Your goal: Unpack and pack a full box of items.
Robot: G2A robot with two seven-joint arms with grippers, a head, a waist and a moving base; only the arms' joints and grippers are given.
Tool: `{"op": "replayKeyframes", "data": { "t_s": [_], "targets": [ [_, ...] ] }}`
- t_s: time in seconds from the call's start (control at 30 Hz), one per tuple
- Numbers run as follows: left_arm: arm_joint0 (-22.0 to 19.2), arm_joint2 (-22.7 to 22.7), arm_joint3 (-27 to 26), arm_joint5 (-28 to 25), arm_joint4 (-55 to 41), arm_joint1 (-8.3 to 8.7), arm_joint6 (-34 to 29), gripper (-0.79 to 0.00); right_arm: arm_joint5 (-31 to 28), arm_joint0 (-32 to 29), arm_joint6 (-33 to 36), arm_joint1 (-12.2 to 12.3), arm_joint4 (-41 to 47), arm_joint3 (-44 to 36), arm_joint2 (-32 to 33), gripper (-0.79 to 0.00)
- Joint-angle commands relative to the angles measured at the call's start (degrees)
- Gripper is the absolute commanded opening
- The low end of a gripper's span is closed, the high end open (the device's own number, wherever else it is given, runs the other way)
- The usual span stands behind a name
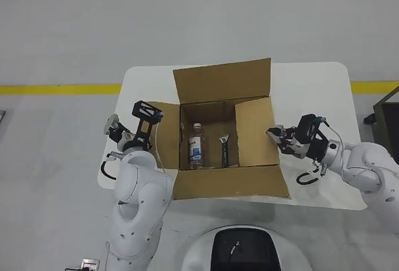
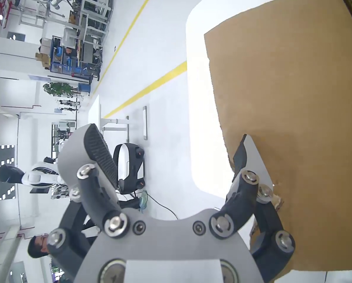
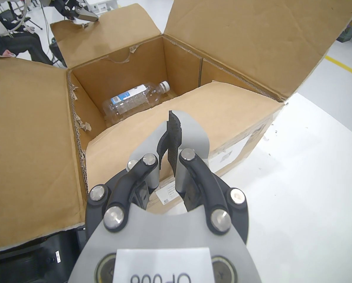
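- The left hand [image 2: 170, 154] is released, its fingers spread wide. One fingertip [image 2: 242, 151] sits at the outer edge of the left flap [image 2: 282, 89], touching it or just beside it, over the left edge of the worktop [image 1: 321, 88].
- The right hand [image 3: 169, 128] is clenched, pads pressed together with nothing seen between them. It hangs just outside the right flap [image 3: 193, 110], near the fold where that flap joins the box [image 3: 181, 60].
- The box stands in the middle of the worktop, reaching nearly from the far edge to the near edge. Its far flap stands up, the near and left flaps are folded outward, and the right flap leans in over part of the opening.
- Inside, a clear bottle [image 3: 134, 98] lies on its side on the bottom. A small dark tool [image 1: 223, 150] lies beside it, close under the edge of the right flap.
- The step in hand looks like flap work rather than lifting anything out; whether the flaps are being opened or closed cannot be told.
- If unpacking comes next, the right flap needs pushing outward first so that the tool is free to reach. One hand must then go down into the box, with fingers spread across the bottle's round body.
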Motion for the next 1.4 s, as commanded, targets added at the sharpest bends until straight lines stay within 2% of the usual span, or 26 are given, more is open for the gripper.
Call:
{"op": "replayKeyframes", "data": {
  "t_s": [0.0, 0.2, 0.57, 0.63, 0.73, 0.83, 0.93, 1.1, 1.2, 1.3, 1.37],
  "targets": [
    [0.48, -0.45, 0.35, 0.03, 0.11, -0.05, 0.53, 0.0, 0.05, -0.08, 0.32, -0.08, 0.06, -0.07, -0.03, -0.785],
    [1.2, -0.6, -0.88, 1.2, 0.67, -0.33, 2.26, 0.0, 1.53, -0.23, -0.49, -0.3, 1.25, -1.09, 1.06, -0.785],
    [-1.08, 1.49, -9.09, 2.08, -5.55, -1.36, 8.4, 0.0, 4.31, -0.96, -1.27, -0.11, 4.43, -2.17, 6.76, -0.785],
    [-1.9, 2.37, -10.06, 2.24, -8.45, -1.67, 9.76, 0.0, 4.5, -1.19, -1.4, -0.02, 4.3, -1.63, 7.88, -0.785],
    [-2.66, 3.88, -11.09, 5.18, -22.91, -2.65, 13.74, 0.0, 4.9, -1.67, -1.43, 0.14, 4.11, -0.41, 9.62, -0.785],
    [-3.85, 4.84, -8.58, 3.98, -35.67, -3.27, 17.72, 0.0, 4.87, -2.27, -1.44, 0.27, 3.92, 0.47, 11.04, -0.785],
    [-4.21, 5.5, -4.85, 6.19, -49.65, -4.08, 22.52, 0.0, 5.0, -2.95, -1.57, 0.38, 3.36, 1.46, 12.22, -0.785],
    [-4.76, 7.73, 1.53, 3.56, -67.38, -4.9, 25.06, 0.0, 5.04, -4.59, -2.29, 0.5, 1.3, 2.46, 13.45, -0.785],
    [-5.46, 9.59, 6.06, 0.61, -76.45, -5.28, 24.6, 0.0, 4.79, -5.75, -2.19, 0.51, 0.79, 2.66, 13.72, -0.785],
    [-5.35, 11.01, 11.11, 2.02, -82.95, -5.69, 24.14, 0.0, 4.86, -6.56, -2.15, 0.49, 0.84, 2.12, 14.06, -0.785],
    [-6.08, 11.96, 13.08, 2.61, -80.41, -5.64, 23.34, 0.0, 4.97, -6.96, -2.02, 0.44, 1.05, 1.69, 14.19, -0.785]
  ]
}}
